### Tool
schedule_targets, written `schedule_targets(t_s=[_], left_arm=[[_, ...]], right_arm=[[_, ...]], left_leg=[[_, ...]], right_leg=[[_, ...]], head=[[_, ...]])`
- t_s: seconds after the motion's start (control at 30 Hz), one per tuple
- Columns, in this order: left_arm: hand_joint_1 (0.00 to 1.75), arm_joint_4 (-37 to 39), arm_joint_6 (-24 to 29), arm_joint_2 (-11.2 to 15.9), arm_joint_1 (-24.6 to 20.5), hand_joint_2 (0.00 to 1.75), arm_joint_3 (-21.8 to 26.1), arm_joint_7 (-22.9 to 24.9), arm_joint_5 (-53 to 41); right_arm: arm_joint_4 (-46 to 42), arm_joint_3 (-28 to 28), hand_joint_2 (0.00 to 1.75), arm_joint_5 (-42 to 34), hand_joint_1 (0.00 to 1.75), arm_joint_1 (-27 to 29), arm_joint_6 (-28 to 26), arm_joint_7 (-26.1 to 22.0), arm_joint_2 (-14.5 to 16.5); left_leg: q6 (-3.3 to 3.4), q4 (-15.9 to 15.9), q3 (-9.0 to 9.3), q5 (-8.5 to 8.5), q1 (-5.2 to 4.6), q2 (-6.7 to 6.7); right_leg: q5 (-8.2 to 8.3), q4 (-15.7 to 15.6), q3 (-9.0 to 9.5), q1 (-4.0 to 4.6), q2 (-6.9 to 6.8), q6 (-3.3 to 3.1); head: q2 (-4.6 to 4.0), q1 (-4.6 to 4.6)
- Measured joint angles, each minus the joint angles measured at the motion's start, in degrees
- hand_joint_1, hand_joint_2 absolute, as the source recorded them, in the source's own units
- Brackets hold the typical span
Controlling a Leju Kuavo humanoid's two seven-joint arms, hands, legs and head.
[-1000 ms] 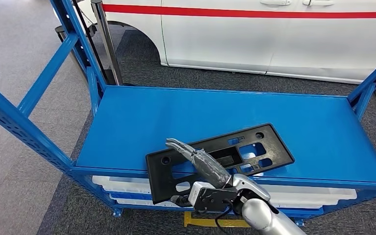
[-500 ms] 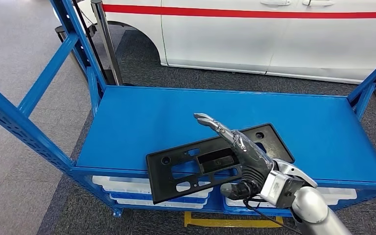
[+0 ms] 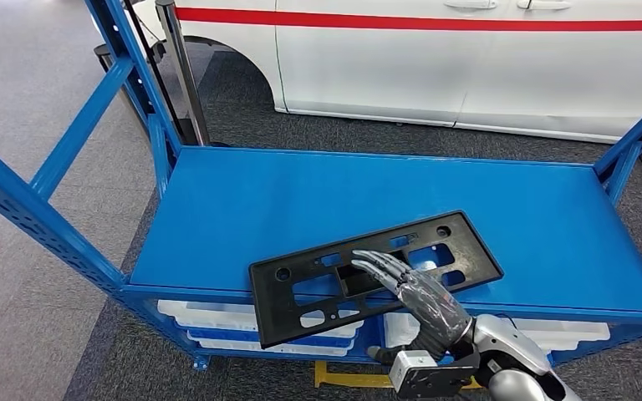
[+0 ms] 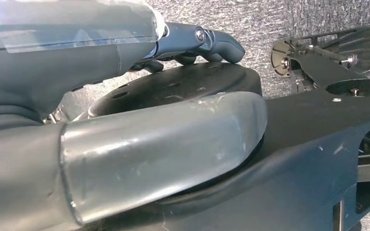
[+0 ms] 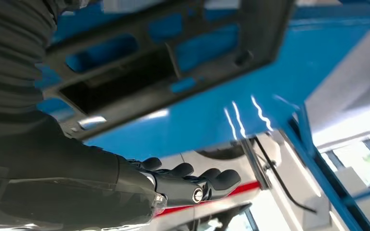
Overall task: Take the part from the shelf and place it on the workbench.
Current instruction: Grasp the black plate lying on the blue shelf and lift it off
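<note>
Right hand (image 3: 414, 292) stretched flat over the near middle of the black part (image 3: 318, 280), fingers (image 3: 376, 263) extended and slightly apart, holding nothing; thumb (image 3: 384, 354) low, off the part's near edge. From the head view, unclear whether the fingers touch the part's surface or hover just above it. In the right wrist view, same hand (image 5: 125, 178) with fingers (image 5: 212, 180) straight, spread a little, part (image 5: 173, 57) close alongside them.

Black part lying flat on the blue shelf (image 3: 301, 200), angled, one end overhanging the shelf's near edge to the left of the right hand, other end further in on the shelf to the hand's right. White bins (image 3: 242, 326) beneath the shelf, below and left of the hand. White car body with a red stripe (image 3: 468, 67) well beyond the hand, past the shelf.

Left hand (image 4: 101, 96) seen in the left wrist view, fingers (image 4: 207, 43) bent; open or closed, cannot tell.
</note>
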Motion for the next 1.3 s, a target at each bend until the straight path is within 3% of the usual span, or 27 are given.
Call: schedule_targets(t_s=[0.27,0.43,0.53,0.63,0.87,1.03,1.3], left_arm=[[0.0,0.0,0.1,0.0,-0.01,0.0,-0.29,-0.02,0.46],[0.0,0.0,0.1,0.0,-0.03,0.0,-0.41,-0.17,0.54],[0.0,0.0,0.11,0.0,-0.07,0.0,-0.63,-0.29,0.68],[0.0,0.0,0.22,-0.01,-0.17,0.0,-1.18,-0.31,0.79],[0.0,0.0,0.28,-0.02,-0.44,0.0,-2.31,-0.02,0.92],[0.0,0.02,0.29,-0.02,-0.5,0.0,-2.82,0.01,1.09],[0.0,0.03,0.32,-0.02,-0.5,0.0,-2.95,0.01,1.3]], right_arm=[[0.05,0.39,1.75,-0.29,0.0,1.98,2.78,-1.47,-6.36],[0.05,0.51,1.75,0.33,0.0,2.11,2.84,-1.39,-7.79],[0.25,0.9,1.75,4.47,0.0,2.14,0.53,-0.35,-7.73],[2.06,2.03,1.75,13.27,0.0,2.15,-6.85,2.48,-5.28],[10.25,5.95,1.75,29.38,0.0,2.05,-23.8,8.98,5.38],[14.5,7.35,1.75,30.88,0.0,1.88,-26.07,9.81,10.23],[17.09,7.98,1.75,31.06,0.0,1.7,-26.34,9.86,12.73]], left_leg=[[0.0,0.0,0.02,-0.02,-0.01,0.02],[0.0,0.0,0.03,-0.02,0.0,0.02],[0.0,-0.01,0.03,-0.02,0.0,0.02],[-0.02,-0.03,0.04,-0.03,0.02,0.03],[-0.06,-0.09,0.09,-0.02,0.06,0.02],[-0.07,-0.1,0.09,-0.02,0.05,0.0],[-0.07,-0.1,0.09,-0.03,0.02,0.0]], right_leg=[[0.01,-0.01,0.01,0.0,0.02,0.0],[0.01,0.0,0.02,0.01,0.02,0.0],[0.0,0.0,0.02,0.02,0.02,0.0],[-0.01,0.0,0.03,0.05,0.03,0.0],[-0.06,0.01,0.05,0.08,0.02,-0.04],[-0.08,0.01,0.06,0.07,0.02,-0.06],[-0.09,0.01,0.07,0.03,0.01,-0.07]], head=[[0.0,0.0],[0.0,-0.01],[0.0,0.0],[0.0,0.01],[0.0,-0.01],[0.0,-0.01],[0.0,-0.01]])
